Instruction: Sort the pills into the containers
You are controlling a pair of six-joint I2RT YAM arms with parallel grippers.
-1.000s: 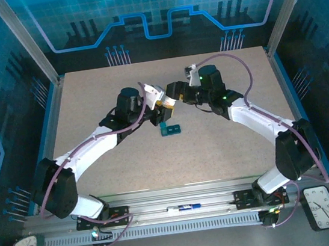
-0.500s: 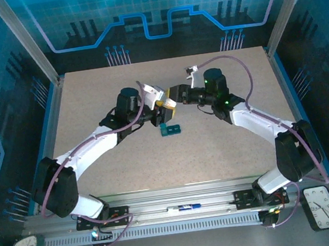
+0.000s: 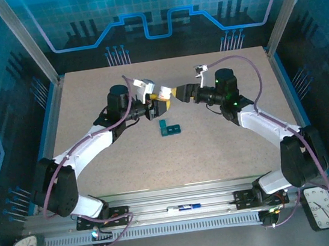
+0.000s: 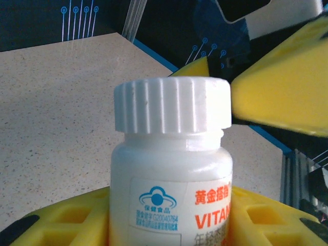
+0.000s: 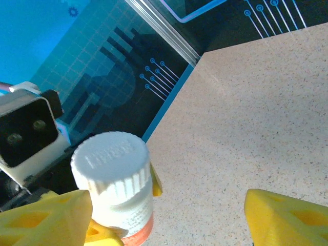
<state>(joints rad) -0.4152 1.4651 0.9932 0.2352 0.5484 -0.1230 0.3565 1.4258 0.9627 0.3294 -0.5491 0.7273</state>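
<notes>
A white pill bottle [image 4: 171, 169] with a ribbed screw cap [image 4: 171, 105] and an orange-lettered label is held above the table, with my left gripper [image 4: 171, 228] shut on its body. The cap is on. My right gripper [image 5: 164, 207] stands open just right of the bottle [image 5: 120, 205], its yellow fingers [image 5: 48, 218] wide apart and not clamping the cap [image 5: 110, 156]. From above, the left gripper [image 3: 156, 103] and right gripper [image 3: 180, 92] face each other over mid-table. The teal containers [image 3: 169, 129] lie on the table just below them. The pills are hidden.
The speckled beige table [image 3: 228, 145] is bordered by aluminium posts and blue walls [image 3: 2, 90]. A pen-like object [image 3: 185, 207] lies on the front rail. Clocks [image 3: 324, 206] sit at both near corners, outside the table.
My right gripper, already open at the bottle's cap a moment ago, has opened wider and shifted slightly to the right. The left arm has shifted slightly left and back with the bottle.
</notes>
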